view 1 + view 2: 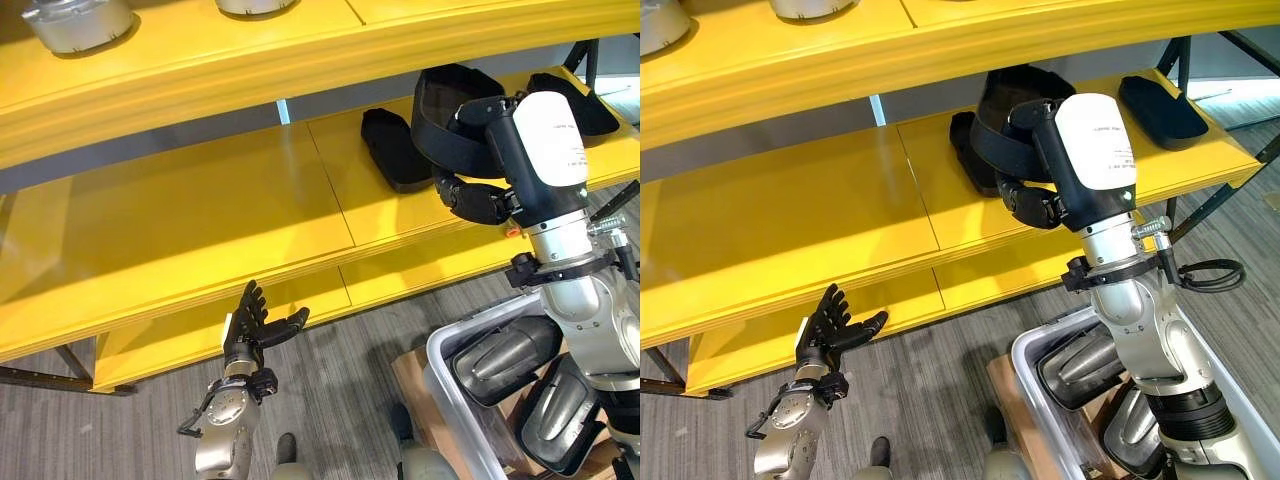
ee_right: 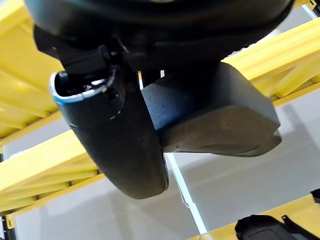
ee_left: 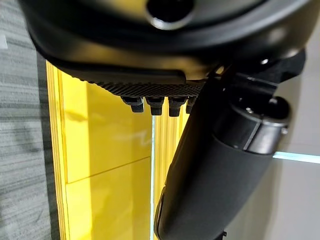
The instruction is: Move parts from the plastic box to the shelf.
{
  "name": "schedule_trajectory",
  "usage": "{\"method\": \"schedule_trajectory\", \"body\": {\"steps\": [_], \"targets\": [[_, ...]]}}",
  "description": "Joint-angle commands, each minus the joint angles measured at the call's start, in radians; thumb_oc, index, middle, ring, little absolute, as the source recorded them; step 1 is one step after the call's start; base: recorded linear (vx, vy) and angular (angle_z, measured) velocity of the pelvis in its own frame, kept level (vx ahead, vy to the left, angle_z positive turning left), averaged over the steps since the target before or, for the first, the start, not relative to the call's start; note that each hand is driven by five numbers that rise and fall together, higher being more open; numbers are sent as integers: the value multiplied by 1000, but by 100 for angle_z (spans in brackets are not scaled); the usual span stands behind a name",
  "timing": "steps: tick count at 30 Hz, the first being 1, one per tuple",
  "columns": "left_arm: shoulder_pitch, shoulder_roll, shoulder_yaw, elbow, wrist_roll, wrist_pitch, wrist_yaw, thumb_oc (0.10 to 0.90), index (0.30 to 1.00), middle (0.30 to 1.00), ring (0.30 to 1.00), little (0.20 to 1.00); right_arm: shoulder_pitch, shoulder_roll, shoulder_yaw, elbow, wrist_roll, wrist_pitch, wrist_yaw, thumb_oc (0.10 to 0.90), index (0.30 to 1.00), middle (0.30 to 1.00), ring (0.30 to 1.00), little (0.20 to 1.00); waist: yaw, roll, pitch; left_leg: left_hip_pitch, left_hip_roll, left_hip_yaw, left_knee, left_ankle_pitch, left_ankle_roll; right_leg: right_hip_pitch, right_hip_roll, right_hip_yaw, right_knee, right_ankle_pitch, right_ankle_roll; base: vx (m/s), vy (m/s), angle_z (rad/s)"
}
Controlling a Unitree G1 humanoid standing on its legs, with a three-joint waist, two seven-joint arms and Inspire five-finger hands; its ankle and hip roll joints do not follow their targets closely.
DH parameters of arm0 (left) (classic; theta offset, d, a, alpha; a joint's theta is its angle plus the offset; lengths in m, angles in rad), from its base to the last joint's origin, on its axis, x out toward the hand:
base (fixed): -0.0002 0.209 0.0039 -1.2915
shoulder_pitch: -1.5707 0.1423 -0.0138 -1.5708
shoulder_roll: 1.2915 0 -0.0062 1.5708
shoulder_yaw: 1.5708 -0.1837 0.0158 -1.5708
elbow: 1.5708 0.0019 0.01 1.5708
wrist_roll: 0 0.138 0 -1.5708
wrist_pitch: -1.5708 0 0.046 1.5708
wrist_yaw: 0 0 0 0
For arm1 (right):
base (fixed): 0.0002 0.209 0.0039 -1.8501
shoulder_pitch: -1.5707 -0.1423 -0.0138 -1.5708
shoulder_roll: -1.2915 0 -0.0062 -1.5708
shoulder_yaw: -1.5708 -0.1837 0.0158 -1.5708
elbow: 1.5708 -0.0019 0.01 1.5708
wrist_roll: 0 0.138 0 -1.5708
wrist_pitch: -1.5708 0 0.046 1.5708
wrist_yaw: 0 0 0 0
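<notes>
My right hand (image 1: 478,200) is up at the middle level of the yellow shelf (image 1: 200,220), shut on a black curved part (image 1: 452,115) that it holds over the shelf board. In the right wrist view my thumb (image 2: 117,135) presses against that black part (image 2: 215,117). Low in front of the shelf's bottom edge, my left hand (image 1: 255,322) hangs over the floor, open and holding nothing. The clear plastic box (image 1: 440,352) sits at the lower right with dark grey parts (image 1: 505,362) inside.
A flat black part (image 1: 390,150) lies on the middle shelf left of my right hand, and another (image 1: 1160,105) lies further right. Silver round parts (image 1: 75,22) stand on the top shelf. The box rests on a brown board (image 1: 410,385). The left half of the middle shelf is bare.
</notes>
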Motion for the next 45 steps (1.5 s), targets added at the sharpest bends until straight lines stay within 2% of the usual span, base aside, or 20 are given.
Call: {"method": "schedule_trajectory", "body": {"steps": [1,10,14,17,20,21,22,23,25,26,27,29,33,37,38,39,42,43,44,45], "targets": [[-6,40,1,-118,-30,-79,-15,900,1000,1000,1000,1000,-170,22,-14,-88,20,-62,-55,400,300,300,300,300,12,-29,-143,-21,-59,45,-27,60,134,30,-74,39,18,-46,-53,33,-38,5],[4,35,3,-131,-37,-76,-12,900,1000,1000,1000,1000,-264,28,89,-57,36,-71,-33,400,300,300,300,300,23,-26,-148,-12,-38,43,-27,81,134,48,-57,38,39,-50,-45,18,-52,6],[8,28,7,-131,-39,-73,-12,900,1000,1000,1000,1000,-343,20,187,-10,55,-74,-20,400,300,300,300,300,34,-32,-136,-10,-17,38,-18,102,138,49,-37,37,76,-53,-38,-4,-123,7],[22,7,14,-136,-46,-63,-14,900,1000,1000,1000,1000,-388,9,246,18,70,-77,-15,400,300,300,300,300,45,-48,-118,-75,-20,7,114,97,143,53,-24,49,83,-53,-40,-62,-178,12],[29,-19,9,-138,-69,-62,-22,900,1000,1000,1000,1000,-441,2,297,49,81,-72,-13,400,300,300,300,300,85,-88,-51,-216,-90,-33,355,74,127,70,-52,29,87,-23,-48,-137,-192,36],[29,-19,9,-137,-69,-61,-22,900,1000,1000,1000,1000,-443,2,298,51,81,-73,-14,400,300,300,300,300,84,-87,-51,-217,-90,-34,366,59,128,77,-52,27,85,-29,-48,22,-63,62],[34,-19,12,-133,-76,-59,-35,900,1000,1000,1000,1000,-467,-22,316,94,79,-65,-24,400,300,300,300,300,95,-97,-35,-221,-10,29,289,61,138,97,-73,9,91,-26,-44,148,20,65],[51,-19,15,-133,-77,-56,-44,900,1000,1000,1000,1000,-466,-36,320,101,89,-58,-20,400,300,300,300,300,100,-94,-42,-195,28,42,218,66,139,107,-76,5,93,-29,-42,181,44,56],[53,-8,8,-131,-63,-54,-50,900,1000,1000,1000,1000,-504,-54,347,130,86,-47,-27,400,300,300,300,300,107,-83,-44,-221,58,24,121,100,128,124,-84,-5,98,-33,-39,154,99,47],[53,-8,8,-131,-63,-54,-50,900,1000,1000,1000,1000,-504,-54,347,130,86,-47,-27,400,300,300,300,300,107,-83,-44,-221,58,24,121,100,128,124,-84,-5,98,-33,-39,219,247,48],[61,-5,12,-130,-67,-42,-57,900,1000,1000,1000,1000,-532,-44,374,151,90,-38,-23,400,300,300,300,300,108,-65,-67,-191,68,18,99,112,111,129,-92,-15,114,-38,-41,245,292,38],[52,-1,16,-124,-62,-41,-57,900,1000,1000,1000,1000,-554,-32,400,175,81,-39,-18,400,300,300,300,300,115,-62,-72,-171,60,20,95,121,97,132,-99,-11,116,-40,-47,195,254,5],[24,76,-33,-116,-50,-53,-71,900,1000,1000,1000,1000,-619,-35,445,258,98,-33,-5,400,300,300,300,300,142,-63,-60,-178,21,96,230,116,60,147,-205,-84,118,-34,-44,183,323,-33],[14,99,-44,-118,-50,-53,-72,900,1000,1000,1000,1000,-663,-41,474,301,107,-30,-13,400,300,300,300,300,149,-63,-39,-191,20,121,274,109,53,147,-223,-106,114,-33,-38,67,180,-18],[21,133,-41,-139,-50,-54,-66,900,1000,1000,1000,1000,-777,-29,544,369,120,-23,-20,400,300,300,300,300,162,-54,9,-195,41,137,304,109,39,116,-231,-171,124,-35,-21,-12,146,-27],[23,141,-38,-141,-56,-55,-61,900,1000,1000,1000,1000,-819,-27,570,403,125,-19,-21,400,300,300,300,300,169,-52,32,-194,51,143,310,108,35,108,-233,-182,122,-35,-20,-35,148,-36],[21,143,-44,-144,-63,-56,-61,900,1000,1000,1000,1000,-839,-32,576,410,128,-18,-26,400,300,300,300,300,169,-52,52,-204,56,139,328,102,33,106,-229,-168,124,-34,-22,-25,7,-53],[13,163,-65,-138,-71,-58,-57,900,1000,1000,1000,1000,-869,-46,589,446,129,-12,-33,400,300,300,300,300,170,-64,78,-230,52,124,348,96,29,107,-225,-170,116,-36,-30,-8,-10,-6],[12,163,-65,-138,-71,-58,-57,900,1000,1000,1000,1000,-871,-45,591,448,129,-12,-33,400,300,300,300,300,168,-63,78,-231,52,123,350,95,29,107,-225,-171,116,-36,-30,-32,-32,26],[12,180,-79,-138,-81,-60,-58,900,1000,1000,1000,1000,-916,-56,613,484,141,-10,-43,400,300,300,300,300,171,-65,111,-251,57,112,368,83,27,111,-219,-170,114,-42,-34,-44,-27,5]]}}
